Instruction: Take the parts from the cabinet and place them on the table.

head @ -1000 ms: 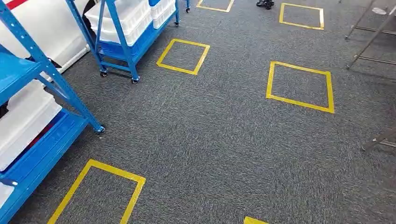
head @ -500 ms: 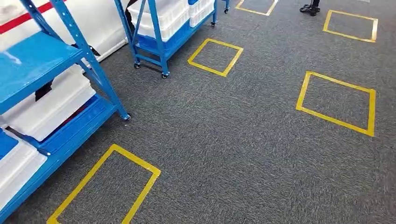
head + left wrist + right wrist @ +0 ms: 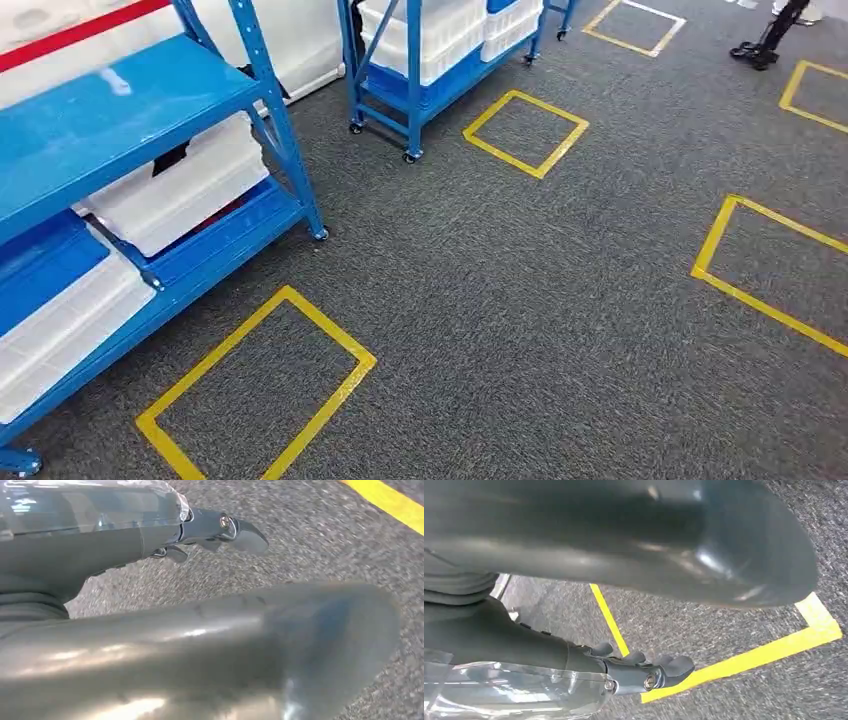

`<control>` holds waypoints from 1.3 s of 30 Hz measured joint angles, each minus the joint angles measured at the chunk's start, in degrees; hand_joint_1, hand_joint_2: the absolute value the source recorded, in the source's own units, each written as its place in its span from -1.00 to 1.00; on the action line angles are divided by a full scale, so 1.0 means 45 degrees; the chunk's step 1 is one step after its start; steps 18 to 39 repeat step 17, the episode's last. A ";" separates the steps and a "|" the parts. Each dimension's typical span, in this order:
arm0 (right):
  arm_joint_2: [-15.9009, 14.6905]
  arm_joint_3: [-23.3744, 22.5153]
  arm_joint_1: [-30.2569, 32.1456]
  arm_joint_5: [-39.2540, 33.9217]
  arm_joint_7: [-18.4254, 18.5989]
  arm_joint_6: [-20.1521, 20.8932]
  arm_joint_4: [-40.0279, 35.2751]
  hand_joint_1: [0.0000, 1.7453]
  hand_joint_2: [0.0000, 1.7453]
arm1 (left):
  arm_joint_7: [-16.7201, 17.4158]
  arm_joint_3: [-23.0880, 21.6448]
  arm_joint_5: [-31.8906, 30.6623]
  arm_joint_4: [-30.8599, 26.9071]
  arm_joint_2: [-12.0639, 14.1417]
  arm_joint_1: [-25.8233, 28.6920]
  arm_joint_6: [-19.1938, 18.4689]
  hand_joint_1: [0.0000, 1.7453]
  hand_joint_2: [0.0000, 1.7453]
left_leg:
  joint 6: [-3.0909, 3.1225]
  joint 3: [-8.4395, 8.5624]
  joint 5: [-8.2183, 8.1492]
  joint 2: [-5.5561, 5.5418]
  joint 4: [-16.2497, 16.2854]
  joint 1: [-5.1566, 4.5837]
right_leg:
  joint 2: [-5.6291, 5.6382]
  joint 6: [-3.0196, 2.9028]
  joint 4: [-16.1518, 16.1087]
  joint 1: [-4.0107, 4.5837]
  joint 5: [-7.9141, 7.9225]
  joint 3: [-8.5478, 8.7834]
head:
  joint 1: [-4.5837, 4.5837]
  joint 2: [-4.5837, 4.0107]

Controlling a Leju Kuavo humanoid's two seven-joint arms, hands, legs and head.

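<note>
Above grey carpet (image 3: pixel 520 300), both hands (image 3: pixel 150 535) (image 3: pixel 589 670) hang, fingers loosely spread, holding nothing.

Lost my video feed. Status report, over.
Left hand and right hand hang over carpet, nothing held. Blue cabinet with white bins at left. Yellow floor squares ahead; a black-footed object stands at far right.

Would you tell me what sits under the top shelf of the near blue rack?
Under the top shelf, white bins rest on lower shelves; their contents are hidden.
</note>
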 joint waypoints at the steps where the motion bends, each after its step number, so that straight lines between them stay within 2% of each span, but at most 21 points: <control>1: 0.0000 -0.0010 0.0011 -0.0025 0.0005 -0.0010 0.0000 -1.00 -1.00 | 0.0019 0.0000 0.0000 0.0000 0.0000 -0.0013 0.0005 -1.00 -1.00 | -0.0025 0.0037 -0.0015 -0.0156 0.0003 0.0004 | 0.0087 -0.0037 -0.1054 -0.0003 0.0626 0.0444 | 0.0005 0.0000; 2: 0.0000 -0.0043 0.0022 -0.0058 0.0009 -0.0034 0.0004 -1.00 -1.00 | 0.0034 0.0000 -0.0005 0.0000 -0.0005 -0.0026 0.0005 -1.00 -1.00 | -0.0068 0.0065 -0.0036 -0.0323 0.0022 0.0009 | 0.0458 -0.0075 -0.2308 -0.0021 0.1265 0.0967 | 0.0000 0.0000; 3: 0.0000 -0.0073 0.0066 -0.0083 0.0039 -0.0049 0.0024 -1.00 -1.00 | 0.0068 -0.0010 -0.0005 0.0000 0.0000 -0.0061 0.0010 -1.00 -1.00 | -0.0157 0.0007 -0.0056 -0.0434 0.0076 -0.0060 | 0.1010 -0.0118 -0.2768 -0.0002 0.1160 0.1155 | 0.0005 0.0000; 5: 0.0015 -0.0083 0.0045 -0.0102 0.0073 -0.0087 0.0024 -1.00 -1.00 | 0.0146 -0.0024 -0.0015 0.0000 0.0000 -0.0089 0.0019 -1.00 -1.00 | -0.0281 -0.0066 -0.0044 -0.0646 0.0089 -0.0015 | 0.0736 -0.0193 -0.2831 0.0031 0.1202 0.1122 | 0.0000 0.0000; 7: 0.0039 -0.0093 0.0005 -0.0127 0.0131 -0.0092 0.0024 -1.00 -1.00 | 0.0175 -0.0034 -0.0015 0.0000 0.0005 -0.0069 0.0024 -1.00 -1.00 | -0.0436 -0.0131 -0.0018 -0.0870 0.0048 0.0021 | 0.0515 -0.0328 -0.2871 0.0027 0.1215 0.1165 | 0.0000 0.0000; 8: 0.0088 -0.0093 -0.0003 -0.0151 0.0131 -0.0092 0.0019 -1.00 -1.00 | 0.0180 -0.0034 -0.0015 0.0000 0.0025 -0.0063 0.0024 -1.00 -1.00 | -0.0488 -0.0126 -0.0127 -0.0728 0.0184 0.0020 | 0.0322 -0.0458 -0.2981 -0.0065 0.1283 0.1206 | 0.0000 0.0000; 9: 0.0092 -0.0102 0.0030 -0.0161 0.0155 -0.0102 0.0024 -1.00 -1.00 | 0.0180 -0.0039 -0.0015 0.0000 0.0024 -0.0067 0.0029 -1.00 -1.00 | -0.0528 -0.0283 -0.0404 -0.0137 0.0547 -0.0053 | 0.0202 -0.0529 -0.3008 -0.0031 0.1265 0.1237 | 0.0000 0.0000; 10: 0.0092 -0.0122 0.0081 -0.0180 0.0155 -0.0107 0.0024 -1.00 -1.00 | 0.0184 -0.0039 -0.0015 0.0000 0.0024 -0.0103 0.0029 -1.00 -1.00 | -0.0570 -0.0774 -0.1007 0.0302 0.1568 -0.0025 | 0.0019 -0.0615 -0.3005 0.0008 0.1238 0.1233 | 0.0000 0.0000; 11: 0.0097 -0.0131 0.0124 -0.0190 0.0155 -0.0107 0.0024 -1.00 -1.00 | 0.0184 -0.0044 -0.0015 0.0000 0.0024 -0.0123 0.0029 -1.00 -1.00 | -0.0595 -0.1269 -0.1515 0.0480 0.2604 0.0005 | -0.0144 -0.0649 -0.3001 0.0042 0.1216 0.1237 | -0.0005 0.0000; 12: 0.0097 -0.0141 0.0147 -0.0190 0.0155 -0.0112 0.0024 -1.00 -1.00 | 0.0184 -0.0044 -0.0010 0.0000 0.0024 -0.0119 0.0029 -1.00 -1.00 | -0.0625 -0.1745 -0.1918 0.0558 0.3599 0.0021 | -0.0312 -0.0671 -0.2998 0.0065 0.1196 0.1232 | 0.0000 0.0000; 13: 0.0097 -0.0146 0.0153 -0.0190 0.0155 -0.0112 0.0024 -1.00 -1.00 | 0.0184 -0.0044 -0.0010 0.0000 0.0024 -0.0094 0.0029 -1.00 -1.00 | -0.0647 -0.2049 -0.2052 0.0589 0.4241 0.0040 | -0.0466 -0.0667 -0.2992 0.0083 0.1182 0.1233 | -0.0005 0.0000; 14: 0.0097 -0.0151 0.0152 -0.0190 0.0146 -0.0112 0.0024 -1.00 -1.00 | 0.0180 -0.0044 -0.0005 0.0000 0.0024 -0.0070 0.0029 -1.00 -1.00 | -0.0654 -0.2017 -0.1840 0.0613 0.4171 0.0058 | -0.0626 -0.0665 -0.2991 0.0091 0.1158 0.1252 | -0.0005 -0.0005; 15: 0.0102 -0.0151 0.0148 -0.0185 0.0136 -0.0112 0.0024 -1.00 -1.00 | 0.0170 -0.0044 -0.0005 0.0000 0.0029 -0.0059 0.0029 -1.00 -1.00 | -0.0640 -0.1666 -0.1379 0.0661 0.3470 0.0064 | -0.0770 -0.0655 -0.2987 0.0100 0.1133 0.1282 | -0.0005 0.0000; 16: 0.0116 -0.0146 0.0144 -0.0166 0.0117 -0.0107 0.0024 -1.00 -1.00 | 0.0151 -0.0044 0.0000 0.0000 0.0029 -0.0060 0.0015 -1.00 -1.00 | -0.0612 -0.1215 -0.0931 0.0741 0.2609 0.0063 | -0.0891 -0.0633 -0.2986 0.0103 0.1103 0.1322 | -0.0005 0.0000; 17: 0.0136 -0.0146 0.0145 -0.0132 0.0102 -0.0107 0.0024 -1.00 -1.00 | 0.0136 -0.0044 0.0005 0.0000 0.0029 -0.0066 -0.0034 -1.00 -1.00 | -0.0536 -0.0452 -0.0312 0.1093 0.1200 0.0046 | -0.1047 -0.0600 -0.2986 0.0114 0.1057 0.1402 | -0.0005 0.0000; 39: 0.0136 -0.0146 0.0145 -0.0132 0.0102 -0.0107 0.0024 -1.00 -1.00 | 0.0136 -0.0044 0.0005 0.0000 0.0029 -0.0066 -0.0034 -1.00 -1.00 | -0.0536 -0.0452 -0.0312 0.1093 0.1200 0.0046 | -0.1047 -0.0600 -0.2986 0.0114 0.1057 0.1402 | -0.0005 0.0000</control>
